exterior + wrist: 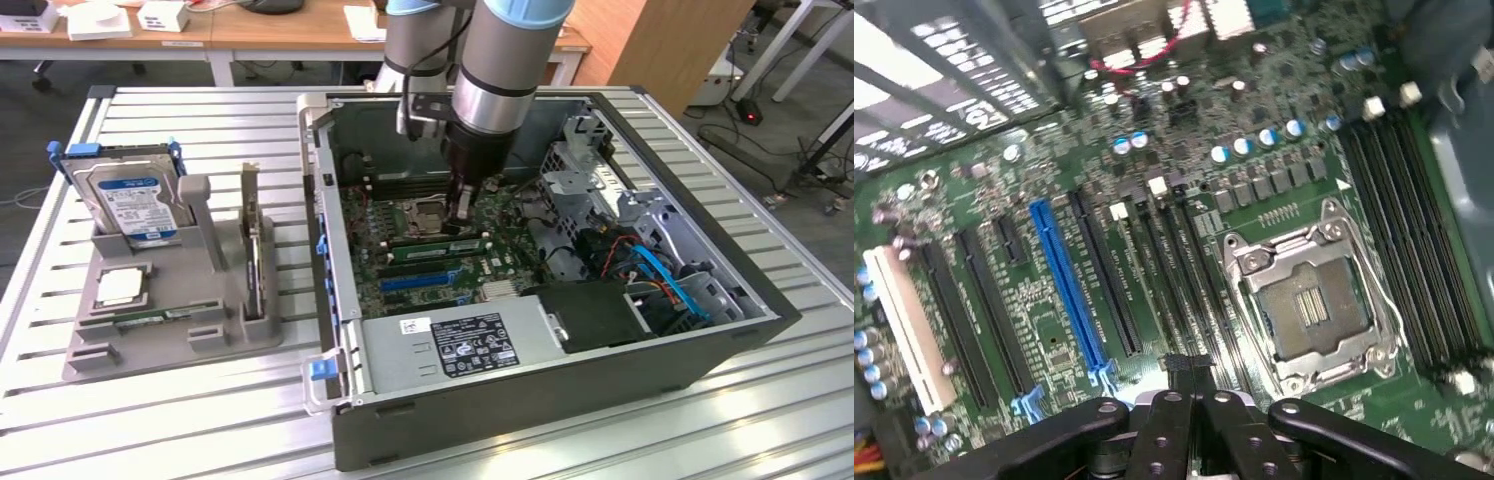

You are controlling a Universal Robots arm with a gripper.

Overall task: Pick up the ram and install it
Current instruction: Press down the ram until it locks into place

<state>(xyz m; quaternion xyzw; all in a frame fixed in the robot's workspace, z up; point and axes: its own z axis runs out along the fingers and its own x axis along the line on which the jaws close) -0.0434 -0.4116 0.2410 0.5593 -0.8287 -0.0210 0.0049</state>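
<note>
- Black gripper [1189, 385] sits closest in the wrist view, with its fingers [1154, 430] pressed together and closed. They pinch nothing.
- Just past its tip are long dark slots [1174, 270] on the green board [1034, 180]. They run between a blue slot [1069, 285] and an open silver socket [1309, 305].
- In the exterior view, the arm [501, 60] reaches straight down into the open computer case [534, 400].
- The gripper's tip points at the board, just beside the socket.
- The ram [430, 246], a long thin green stick, sits on its edge in a slot right below the gripper's tip. I cannot tell if the two touch.
- A grey box with a label [454, 345] fills the near end of the case.
- The case rests on a metal counter [187, 110] made of long slats.
- A grey tray [174, 345] sits on the counter, on the exterior view's left.
- The tray holds an upright hard drive [134, 200], a tall card [250, 235] and a small silver chip [120, 288].
</note>
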